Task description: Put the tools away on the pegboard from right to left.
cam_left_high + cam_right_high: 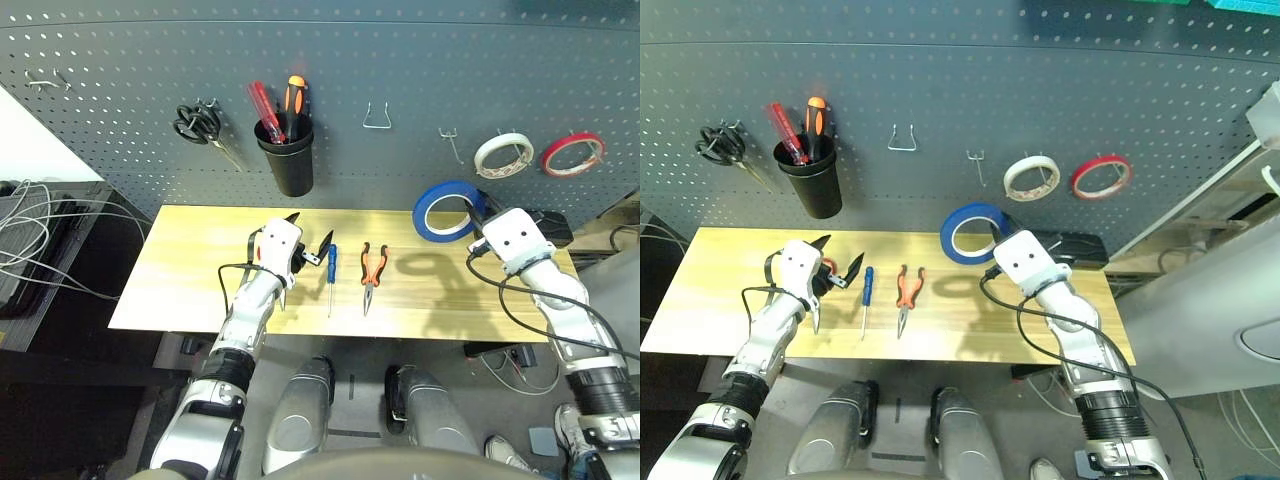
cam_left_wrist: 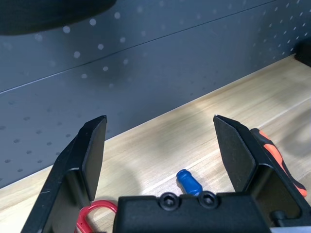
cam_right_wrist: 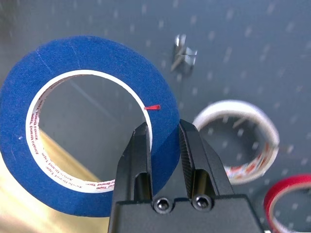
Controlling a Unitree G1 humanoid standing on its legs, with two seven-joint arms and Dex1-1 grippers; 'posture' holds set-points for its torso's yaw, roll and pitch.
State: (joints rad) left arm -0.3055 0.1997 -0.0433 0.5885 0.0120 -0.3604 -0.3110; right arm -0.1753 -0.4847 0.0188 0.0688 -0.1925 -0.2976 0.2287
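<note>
Right gripper (image 3: 165, 128): pinching the rim of the blue tape ring (image 3: 163, 92). Left gripper (image 1: 311, 247): spread, nothing between its fingers, over the surface (image 1: 420, 310). From the ring in the left eye view, the bare hook (image 1: 450, 135) lies at 12 o'clock; the pliers (image 1: 372, 277) lie at 8 o'clock. Judged step: hang the ring. Raise it clear of the hook tip, align its opening, advance toward the pegboard (image 1: 340, 60), lower until seated, then release.

stereo head views: positioned above and back from the table (image 1: 215, 312), facing forward and down; both cover table and pegboard (image 1: 340, 120). wrist views: closer to the table, each aimed along its fingers toward the pegboard.
</note>
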